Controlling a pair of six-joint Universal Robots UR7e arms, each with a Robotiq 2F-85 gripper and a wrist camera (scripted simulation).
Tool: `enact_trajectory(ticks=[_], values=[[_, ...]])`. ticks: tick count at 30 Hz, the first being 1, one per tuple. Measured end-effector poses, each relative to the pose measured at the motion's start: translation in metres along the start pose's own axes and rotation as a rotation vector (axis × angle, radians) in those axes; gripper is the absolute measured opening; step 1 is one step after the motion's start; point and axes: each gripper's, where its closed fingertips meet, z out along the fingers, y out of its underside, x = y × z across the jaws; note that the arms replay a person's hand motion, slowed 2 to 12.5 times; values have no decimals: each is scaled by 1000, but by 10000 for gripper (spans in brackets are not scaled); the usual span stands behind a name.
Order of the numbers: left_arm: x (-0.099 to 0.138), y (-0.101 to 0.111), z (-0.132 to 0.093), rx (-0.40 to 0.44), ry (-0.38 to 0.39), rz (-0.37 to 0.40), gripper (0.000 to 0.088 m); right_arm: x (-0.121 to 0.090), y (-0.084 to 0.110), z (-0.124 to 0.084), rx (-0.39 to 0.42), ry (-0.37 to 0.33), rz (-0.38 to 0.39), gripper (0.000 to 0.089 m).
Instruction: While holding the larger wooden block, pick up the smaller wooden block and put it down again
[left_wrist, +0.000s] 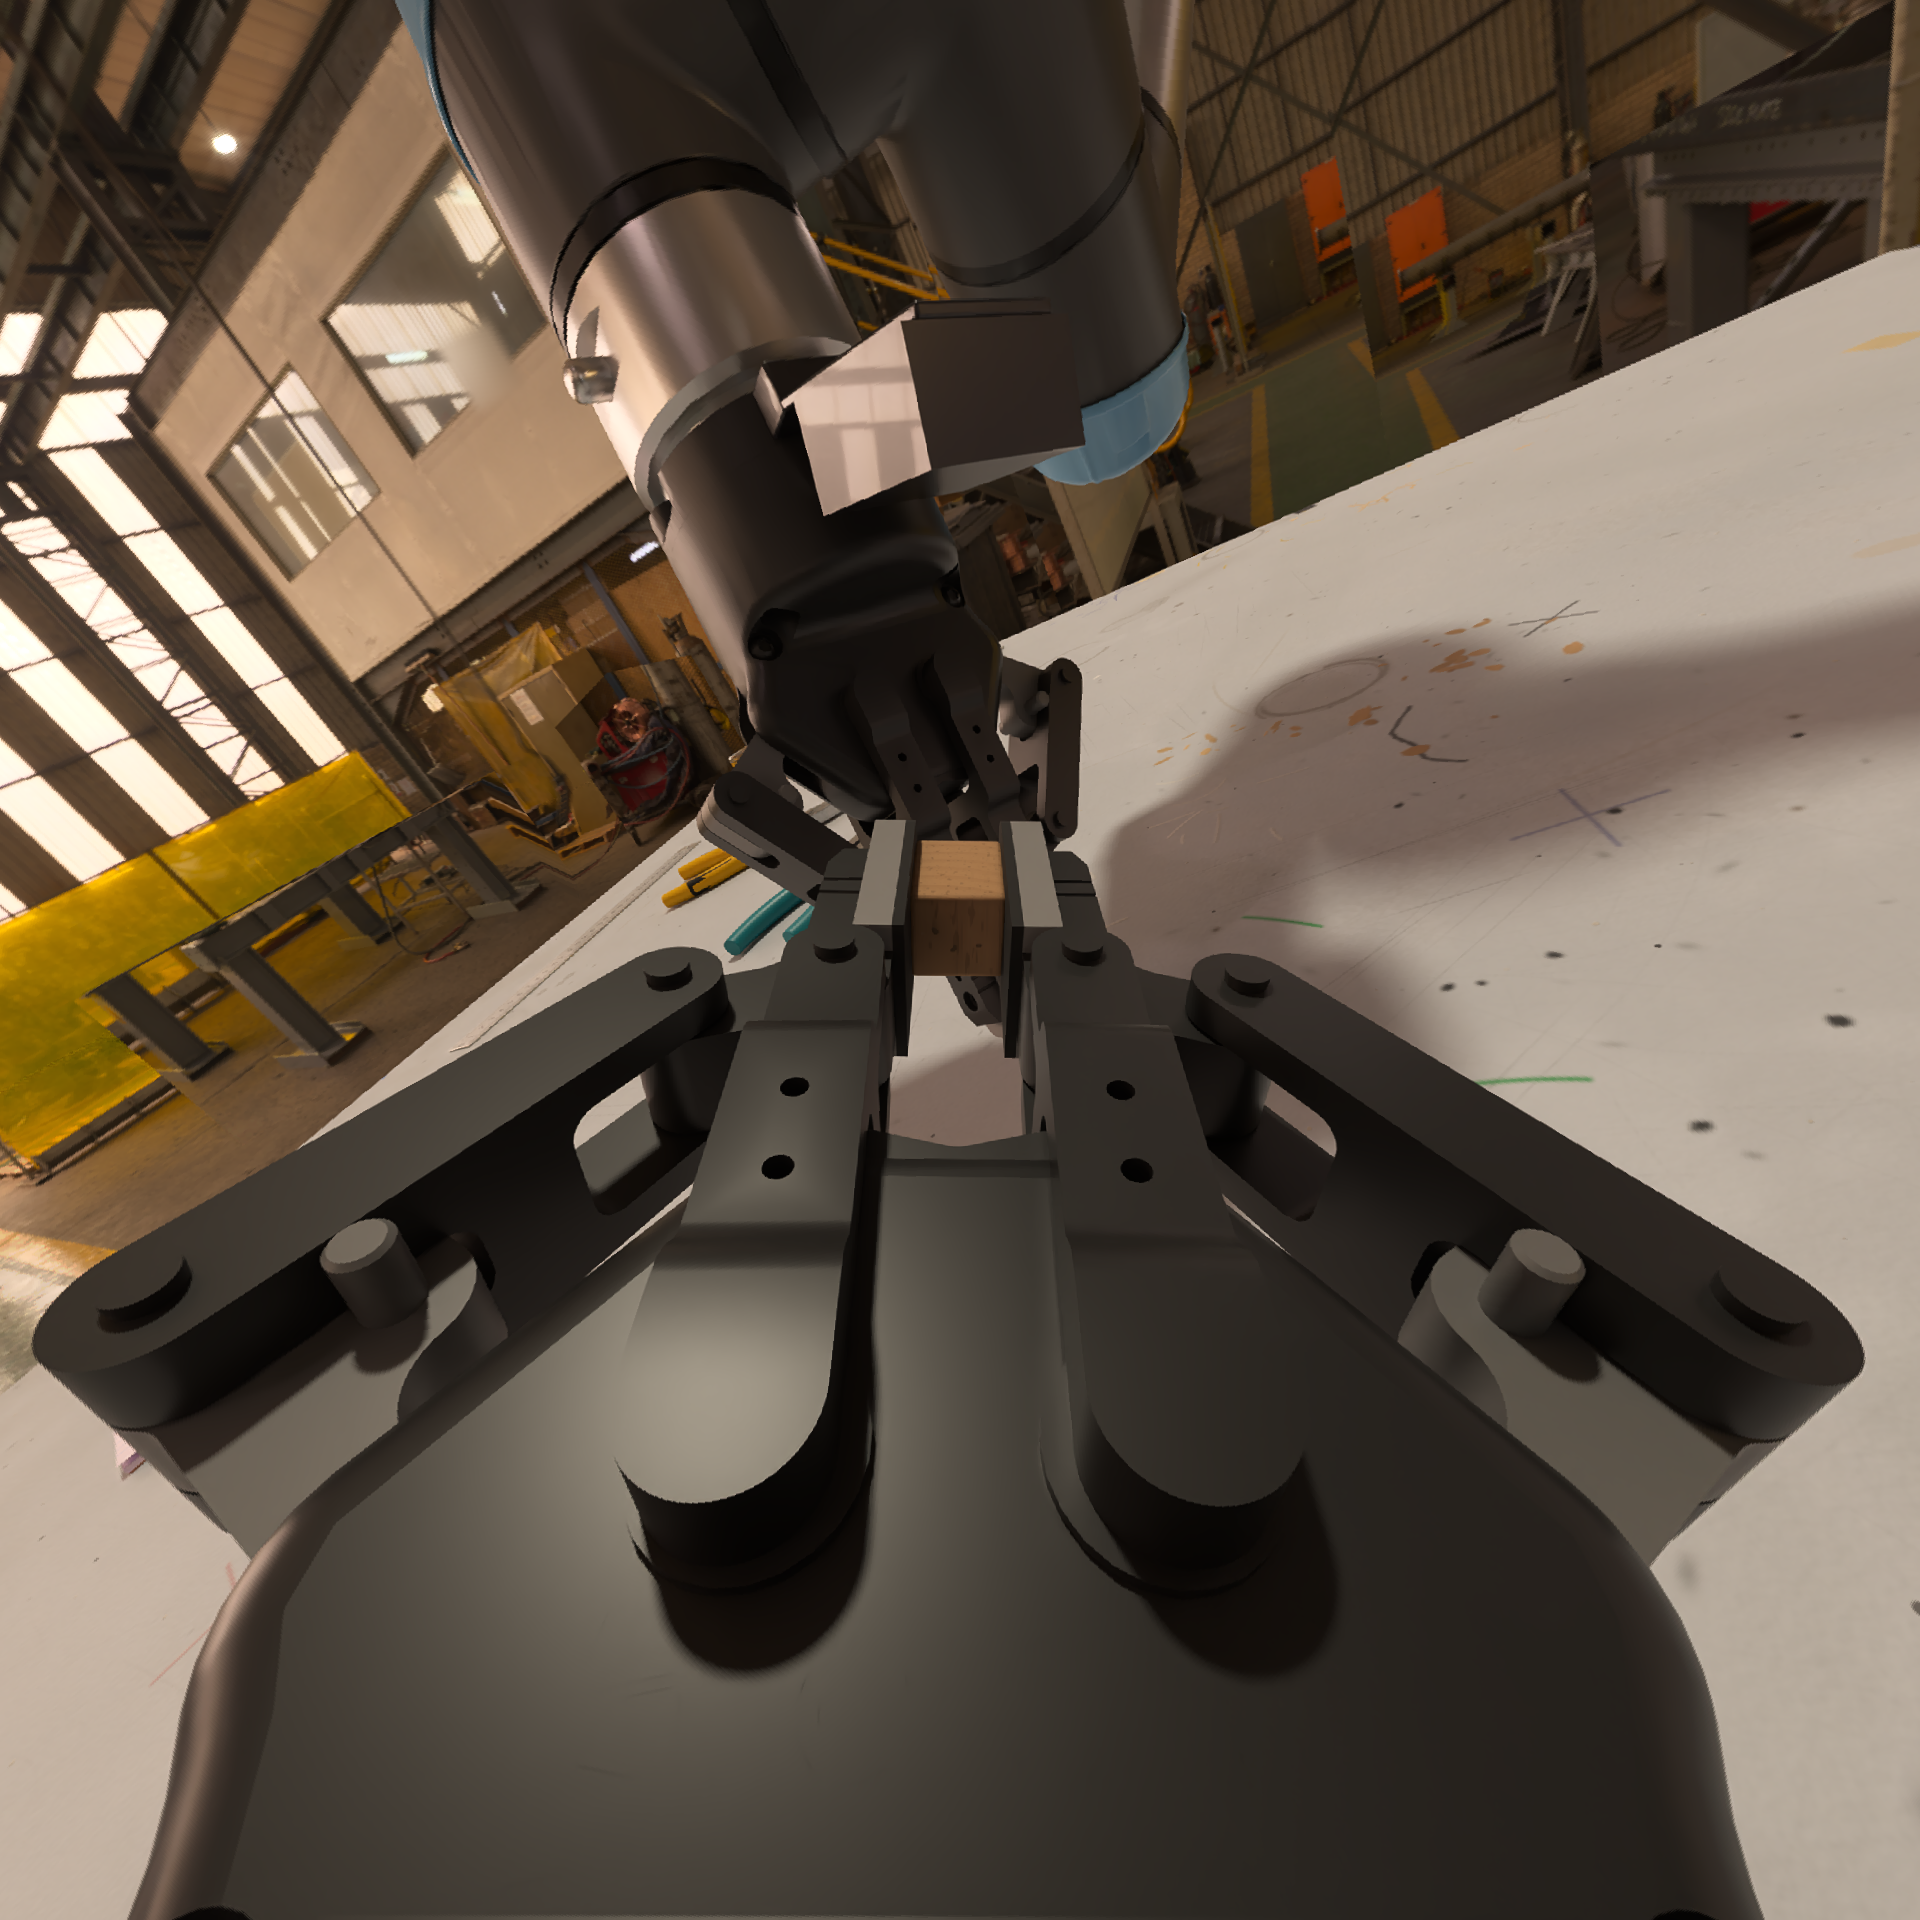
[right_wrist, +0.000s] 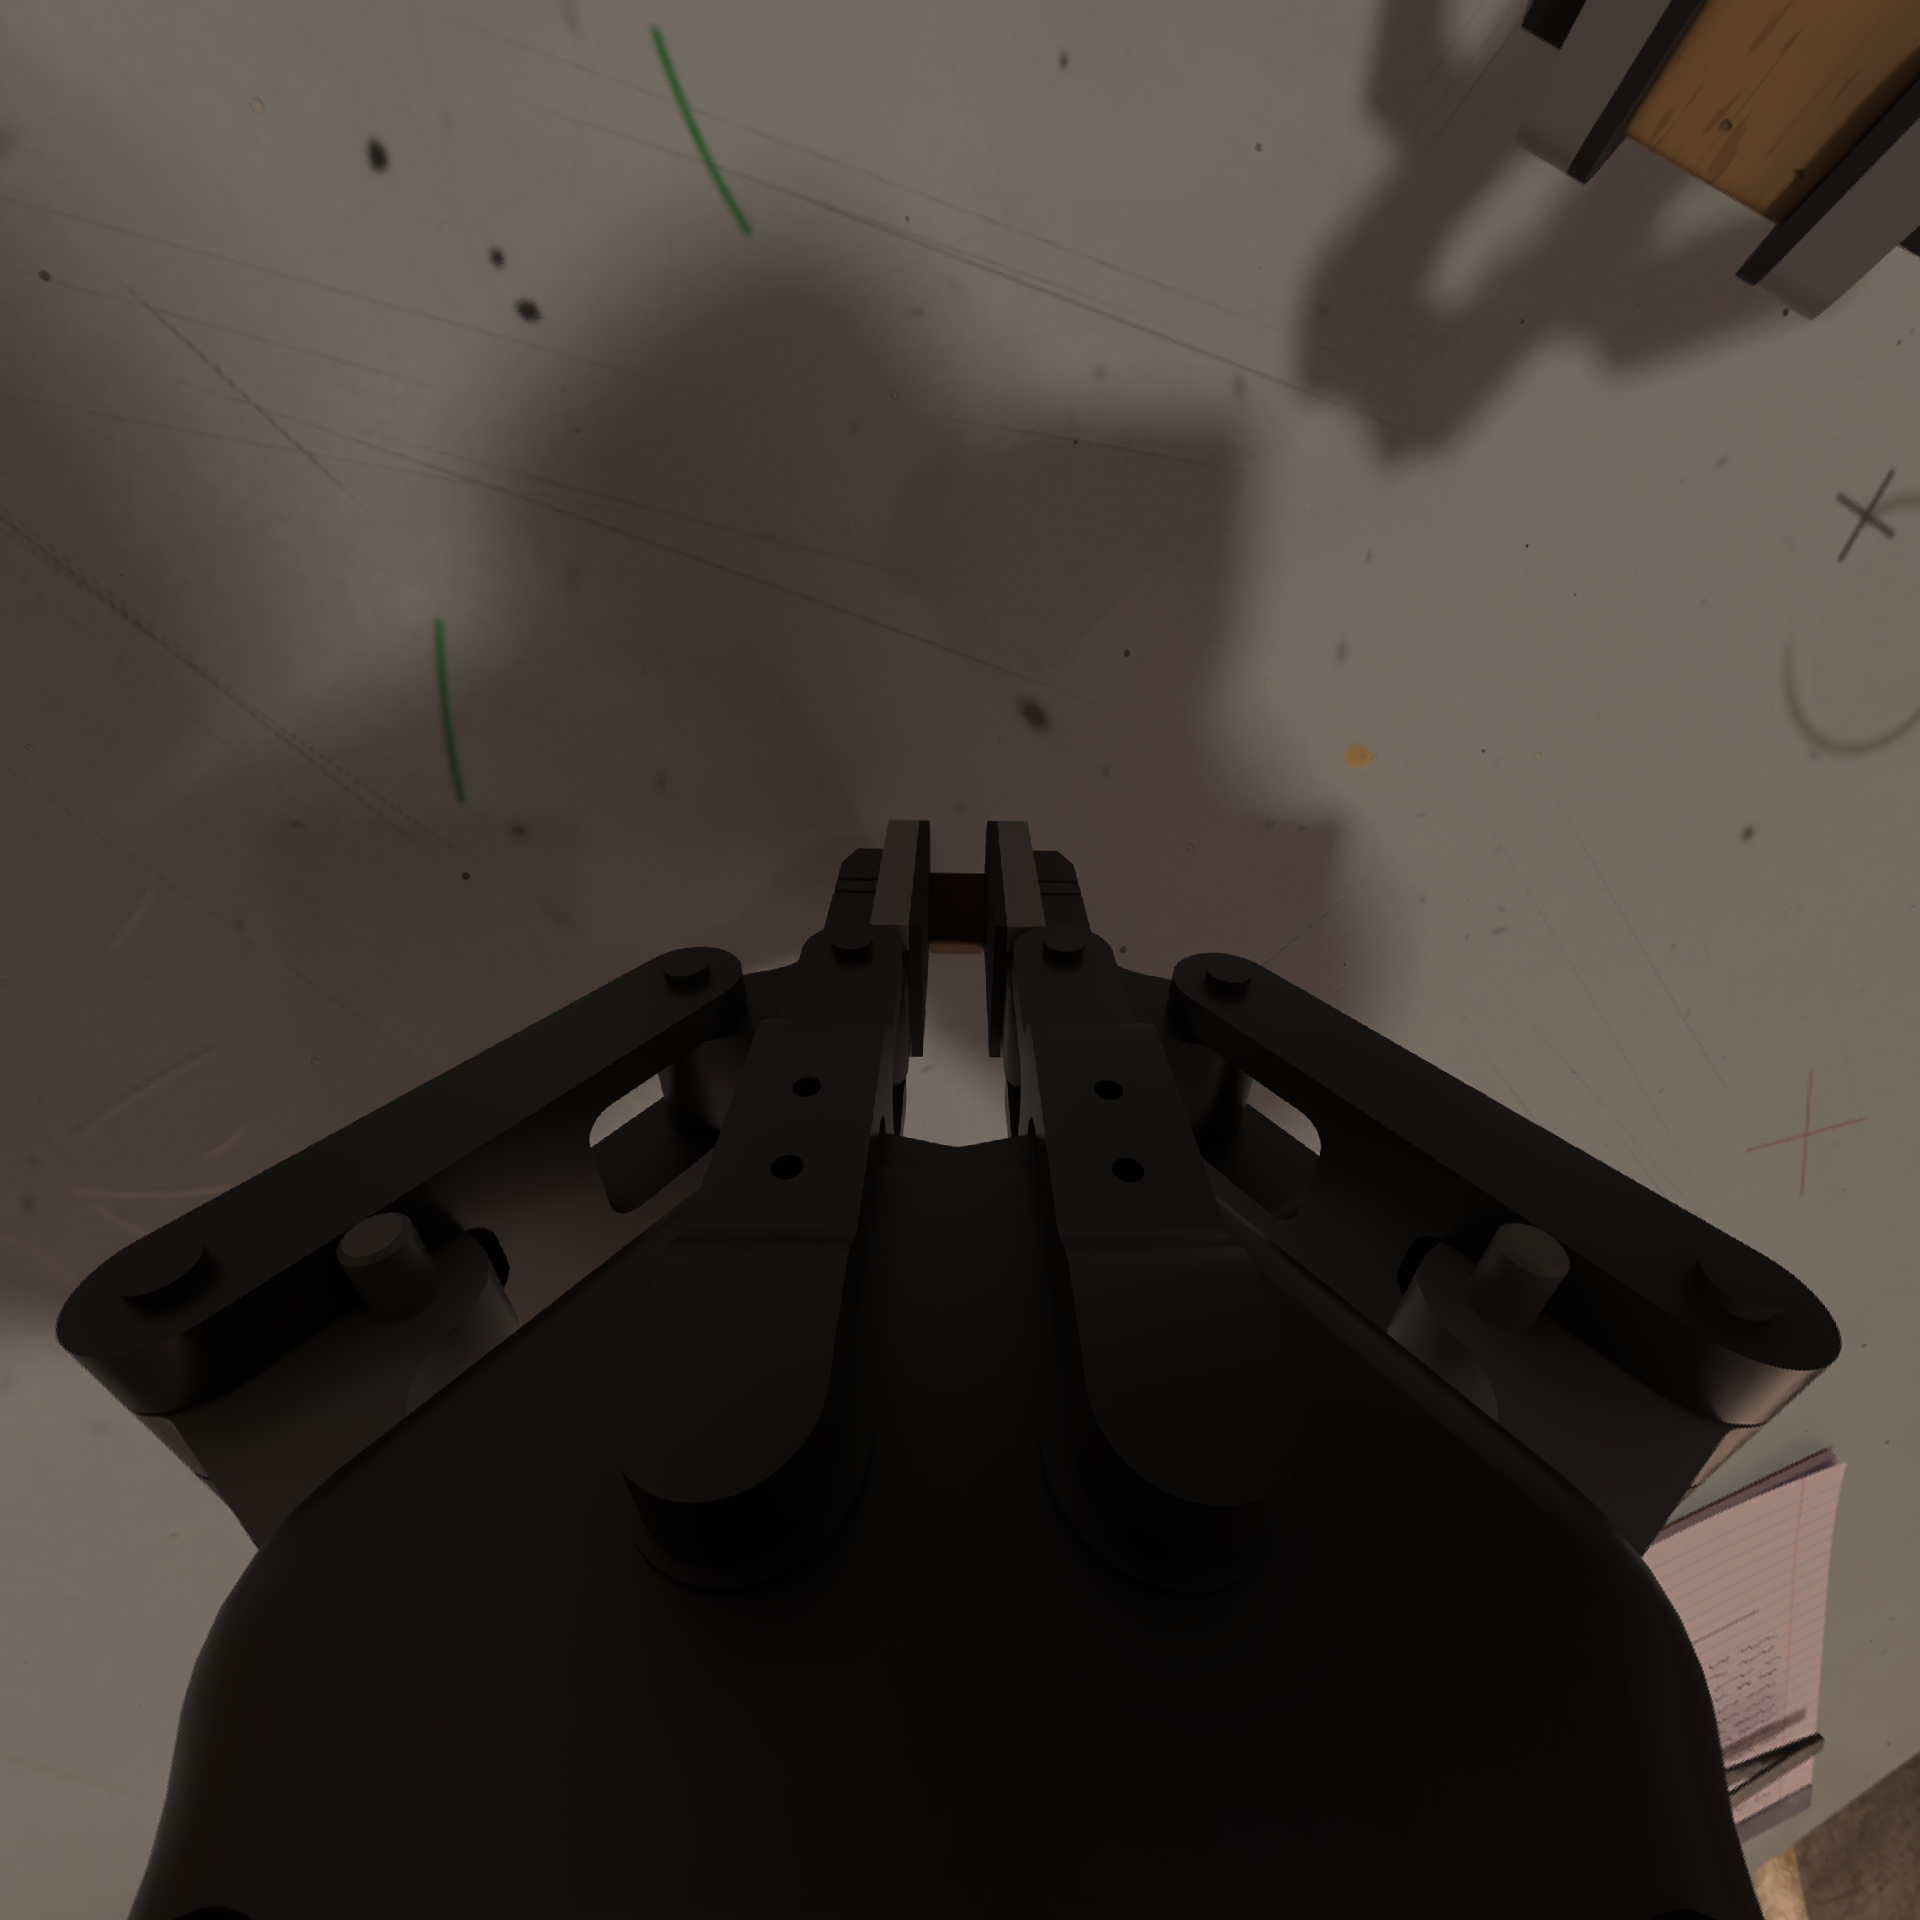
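- Jaws on the left gripper (left_wrist: 958, 914) are clamped on the larger wooden block (left_wrist: 958, 904), pads flat on two opposite faces, and it looks held up off the bench (left_wrist: 1558, 1195).
- Jaws on the right gripper (right_wrist: 956, 904) are pinched on the smaller wooden block (right_wrist: 956, 912), which sits deep in shadow. I can't tell if it's clear of the bench or resting on it.
- From the left wrist view, the right gripper hangs just behind the larger wooden block, really close.
- Biggest worry imo: the right arm clips the larger wooden block on a lift or set-down and knocks it out of the left grip.
- Second one: the smaller block is only caught near the pad tips, so a quick move could twist it or let it slip.
- Letting go too high above the bench could make it tumble toward the larger wooden block.
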Motion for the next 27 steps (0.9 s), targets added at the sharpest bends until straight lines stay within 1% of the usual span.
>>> enact_trajectory(ticks=[15, 27], values=[[0, 0, 0, 3, -2, -3, 139, -3, 1, 5, -8, -25, -23, 95], [0, 0, 0, 1, -1, 0, 139, -5, 2, 7, -26, -50, -54, 95]])
